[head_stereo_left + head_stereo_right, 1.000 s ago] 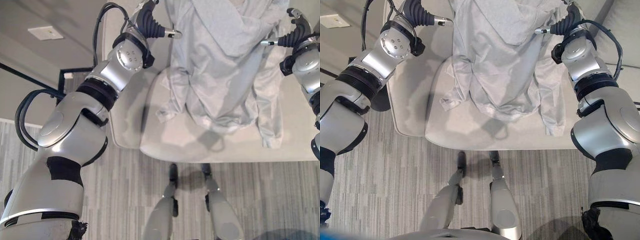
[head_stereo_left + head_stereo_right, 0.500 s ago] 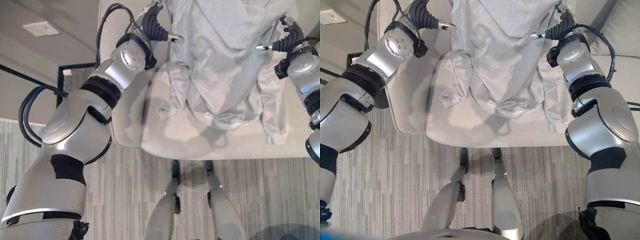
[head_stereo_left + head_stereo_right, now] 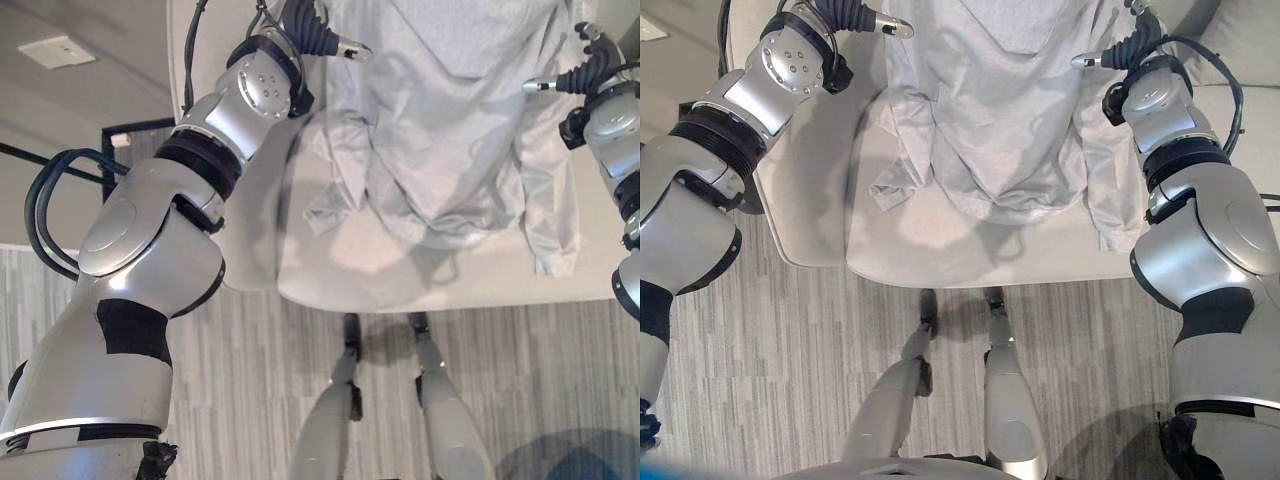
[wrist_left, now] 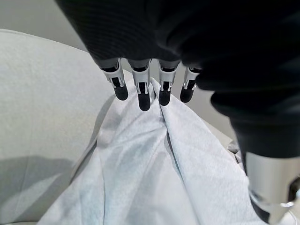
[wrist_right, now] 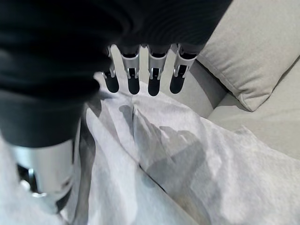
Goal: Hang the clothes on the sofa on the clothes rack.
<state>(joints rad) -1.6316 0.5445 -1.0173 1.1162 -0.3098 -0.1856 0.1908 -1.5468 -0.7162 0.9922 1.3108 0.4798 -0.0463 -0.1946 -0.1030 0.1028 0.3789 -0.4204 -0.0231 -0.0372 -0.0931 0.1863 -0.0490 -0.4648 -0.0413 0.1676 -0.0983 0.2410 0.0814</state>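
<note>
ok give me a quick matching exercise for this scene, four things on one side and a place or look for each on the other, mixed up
Column one:
1. garment
2. left robot hand
3. right robot hand
4. floor

Column two:
a. grey, striped, in front of the sofa
b. pale grey, draped down onto the sofa seat
c. fingers straight, tips at the cloth, near the corner of a back cushion
d. fingers straight, tips on a fold at the garment's side toward the robot's left

Pairs: 1-b, 2-d, 3-c, 4-a
</note>
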